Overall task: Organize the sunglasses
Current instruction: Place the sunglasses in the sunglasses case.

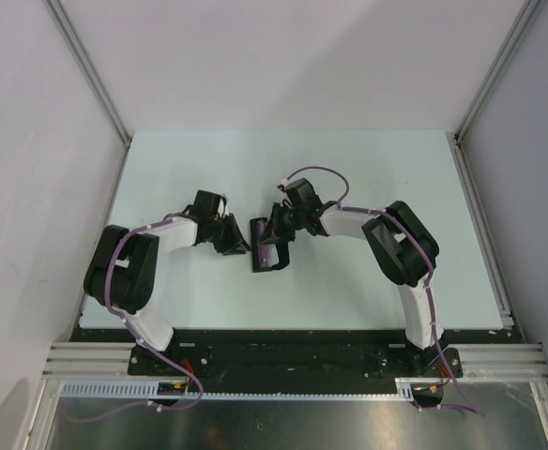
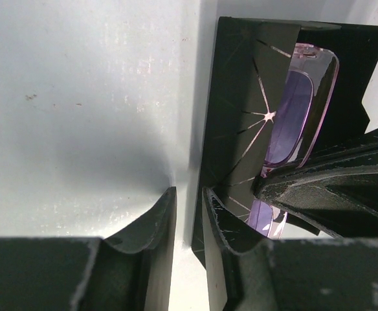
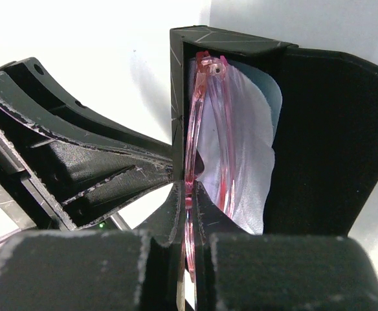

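Two black grippers nose to nose at mid-table. Starting at the right gripper (image 3: 188, 197): clenched hard, pads (image 3: 212, 223) almost meeting, nipping the thin rim of the small sunglasses (image 3: 208, 110) of translucent pink plastic with purple-tinted lenses. Held on edge, frame upright in the right wrist view, and lodged inside the open black oblong case (image 3: 334, 129), close against one inner wall. Backed by a crumpled light blue cloth (image 3: 254, 136), tucked between the pink frame and the case's dark lining.

Across from it, the left gripper (image 2: 189, 194): narrowed to a slim gap, fingers (image 2: 153, 227) set either side of the case's thin side wall but not gripping it, as far as both wrist views show. From that left wrist, the sunglasses (image 2: 292, 110) again, one purple lens peeking past a black wall of the case (image 2: 234, 116) scored with pale creases, the right gripper's dark fingers crossing in front lower down.

From above, the case (image 1: 266, 246) tipped up between the two wrists, left gripper (image 1: 235, 239) at its left, right gripper (image 1: 283, 225) at its right.

Beneath, a pale green tabletop (image 1: 368, 178), flanked by white side panels (image 1: 30, 169), with a black base bar (image 1: 283, 356) along the near edge.
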Controlling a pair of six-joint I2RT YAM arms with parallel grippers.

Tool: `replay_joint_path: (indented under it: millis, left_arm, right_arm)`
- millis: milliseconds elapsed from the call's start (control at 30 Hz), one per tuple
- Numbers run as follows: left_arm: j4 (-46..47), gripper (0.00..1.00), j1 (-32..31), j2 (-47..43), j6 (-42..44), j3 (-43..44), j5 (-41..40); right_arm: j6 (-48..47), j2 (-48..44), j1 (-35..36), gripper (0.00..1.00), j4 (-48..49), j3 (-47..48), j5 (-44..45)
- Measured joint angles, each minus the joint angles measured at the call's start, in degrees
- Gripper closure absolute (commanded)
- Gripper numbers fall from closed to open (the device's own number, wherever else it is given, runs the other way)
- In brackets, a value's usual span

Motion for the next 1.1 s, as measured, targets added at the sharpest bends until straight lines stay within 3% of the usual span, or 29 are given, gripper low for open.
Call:
replay_joint_path:
  millis: [133, 333, 633, 967, 1100]
  left_arm:
    - [0.0, 0.74, -0.04, 0.02, 0.0, 0.0, 0.0]
    - [0.0, 0.74, -0.11, 0.13, 0.0, 0.0, 0.0]
    - [0.04, 0.75, -0.13, 0.33, 0.0, 0.0, 0.04]
    - [0.04, 0.75, -0.13, 0.33, 0.0, 0.0, 0.04]
    - [0.04, 0.75, -0.13, 0.33, 0.0, 0.02, 0.04]
  right_arm:
    - [0.44, 0.11, 0.0, 0.97, 0.17, 0.0, -0.07]
    - [0.83, 0.11, 0.02, 0.72, 0.17, 0.0, 0.15]
    - [0.48, 0.11, 0.11, 0.63, 0.07, 0.0, 1.46]
    - [0.28, -1.73, 0.11, 0.65, -3.17, -0.02, 4.94]
    - [0.13, -2.45, 0.11, 0.78, -4.22, -0.02, 6.14]
